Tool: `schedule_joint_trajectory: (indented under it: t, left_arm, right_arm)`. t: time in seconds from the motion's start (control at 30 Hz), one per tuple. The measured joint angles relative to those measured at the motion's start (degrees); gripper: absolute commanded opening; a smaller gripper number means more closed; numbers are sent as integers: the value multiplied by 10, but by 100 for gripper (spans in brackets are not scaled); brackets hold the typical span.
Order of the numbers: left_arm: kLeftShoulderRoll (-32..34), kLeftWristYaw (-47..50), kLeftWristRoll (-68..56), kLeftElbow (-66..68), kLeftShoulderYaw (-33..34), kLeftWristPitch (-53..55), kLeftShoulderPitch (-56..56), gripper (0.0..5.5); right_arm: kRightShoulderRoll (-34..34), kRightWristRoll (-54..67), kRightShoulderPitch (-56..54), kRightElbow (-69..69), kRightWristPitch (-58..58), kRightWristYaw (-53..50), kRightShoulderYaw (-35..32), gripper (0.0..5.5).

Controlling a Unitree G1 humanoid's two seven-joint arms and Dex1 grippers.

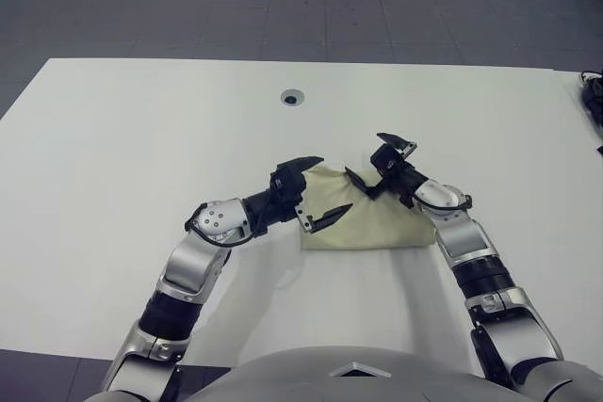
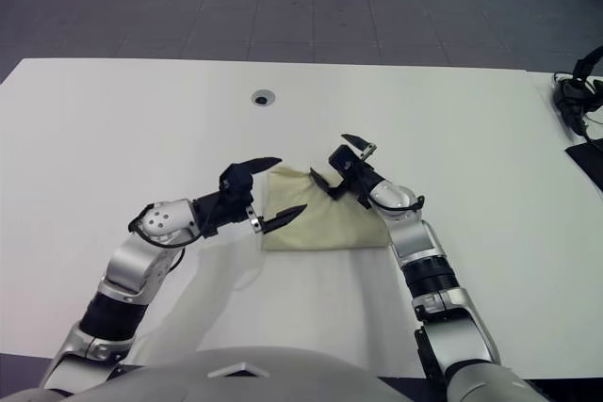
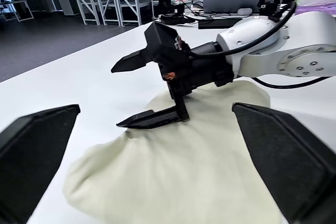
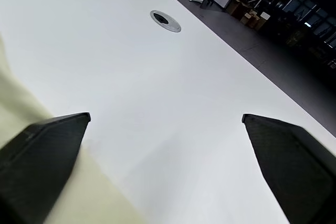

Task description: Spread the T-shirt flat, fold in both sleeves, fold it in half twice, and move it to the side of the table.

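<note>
The pale yellow T-shirt [image 1: 377, 218] lies folded into a small rectangle on the white table [image 1: 141, 138], just ahead of me. My left gripper [image 1: 318, 191] hovers open at the shirt's left edge, with one finger over its near left corner. My right gripper [image 1: 376, 161] is open above the shirt's far edge, its lower finger close to the cloth. In the left wrist view the shirt [image 3: 184, 171] spreads out below, and the right gripper [image 3: 116, 97] stands open over its far part. Neither gripper holds anything.
A round cable hole [image 1: 293, 97] sits in the table beyond the shirt. Black cables and a dark object [image 2: 577, 96] lie at the table's far right edge. White tabletop stretches to the left of the shirt. Floor lies past the far edge.
</note>
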Motion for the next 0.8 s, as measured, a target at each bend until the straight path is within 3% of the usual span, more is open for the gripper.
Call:
schedule_joint_trajectory:
  t: [0.43, 0.8]
  left_arm:
    - [-35, 20, 31, 242, 15, -18, -64, 540]
    - [-54, 31, 10, 227, 56, 10, -67, 540]
  right_arm:
    - [1, 110, 16, -190, 52, 33, -57, 538]
    - [-30, 134, 88, -191, 79, 149, 2, 538]
